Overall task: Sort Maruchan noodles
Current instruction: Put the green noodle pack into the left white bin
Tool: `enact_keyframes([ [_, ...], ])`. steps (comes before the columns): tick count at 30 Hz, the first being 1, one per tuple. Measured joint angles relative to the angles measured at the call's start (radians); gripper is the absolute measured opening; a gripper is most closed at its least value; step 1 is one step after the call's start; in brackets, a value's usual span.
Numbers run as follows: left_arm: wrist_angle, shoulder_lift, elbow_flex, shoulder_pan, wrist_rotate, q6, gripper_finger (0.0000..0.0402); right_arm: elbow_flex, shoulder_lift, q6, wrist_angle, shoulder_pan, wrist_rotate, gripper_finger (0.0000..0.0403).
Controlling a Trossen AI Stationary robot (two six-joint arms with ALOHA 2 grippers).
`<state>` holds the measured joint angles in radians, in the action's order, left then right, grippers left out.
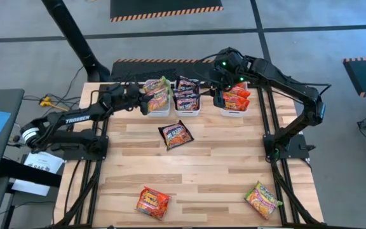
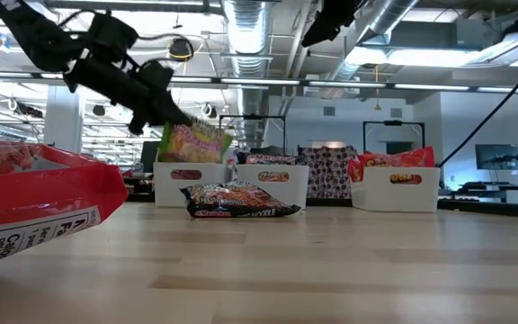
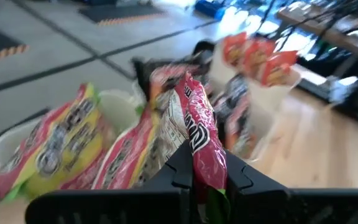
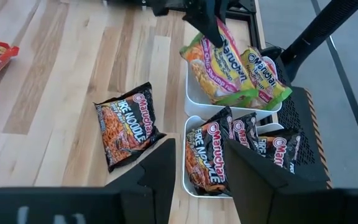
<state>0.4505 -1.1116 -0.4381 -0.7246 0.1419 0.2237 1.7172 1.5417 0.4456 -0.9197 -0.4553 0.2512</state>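
Note:
My left gripper (image 1: 146, 102) is shut on a green-yellow Maruchan packet (image 4: 219, 68) over the left white tray (image 1: 159, 109), which holds another green-yellow packet (image 4: 265, 78). The middle tray (image 1: 187, 112) holds dark packets and the right tray (image 1: 235, 113) red ones. My right gripper (image 4: 197, 168) hangs open, with nothing between its fingers, high above the gap between the middle and right trays. Loose packets lie flat on the table: a dark one (image 1: 175, 135) at the centre, a red one (image 1: 153, 202) near left and a green-yellow one (image 1: 263, 198) near right. My left gripper pinches the green-yellow packet by its upper edge (image 3: 205, 168) between its two fingers. The fingers come from the table's left, slanting a little downward. The packet hangs on edge below them (image 2: 194, 142), with its lower end down at the left tray's rim.
The three trays stand in a row along the table's far edge. The wide wooden middle (image 1: 221, 159) holds only the dark packet. Black frame rails (image 1: 275, 172) run along both sides of the table.

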Motion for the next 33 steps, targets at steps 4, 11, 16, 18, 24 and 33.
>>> enact_keyframes([
  [4,0.057,-0.066,0.000,-0.003,-0.032,-0.019,0.0011,0.000,0.000,-0.008,0.000,0.000,0.000,0.0159],
  [11,0.183,-0.188,-0.013,-0.052,-0.042,-0.024,0.0012,0.000,0.000,-0.030,0.000,0.000,0.000,0.0159],
  [16,0.187,-0.259,-0.035,-0.068,-0.036,-0.027,0.0012,0.000,0.000,-0.040,-0.002,0.000,0.001,0.0159],
  [18,0.179,-0.269,-0.043,-0.068,-0.031,-0.028,0.0012,0.000,0.000,-0.052,-0.003,0.000,0.001,0.0159],
  [24,0.169,-0.270,-0.048,-0.074,-0.042,-0.042,0.0013,0.000,0.000,-0.056,-0.004,0.000,0.001,0.0159],
  [33,0.016,-0.269,-0.049,-0.097,-0.016,0.020,0.0083,0.000,0.001,-0.056,-0.004,0.000,0.001,0.0159],
])
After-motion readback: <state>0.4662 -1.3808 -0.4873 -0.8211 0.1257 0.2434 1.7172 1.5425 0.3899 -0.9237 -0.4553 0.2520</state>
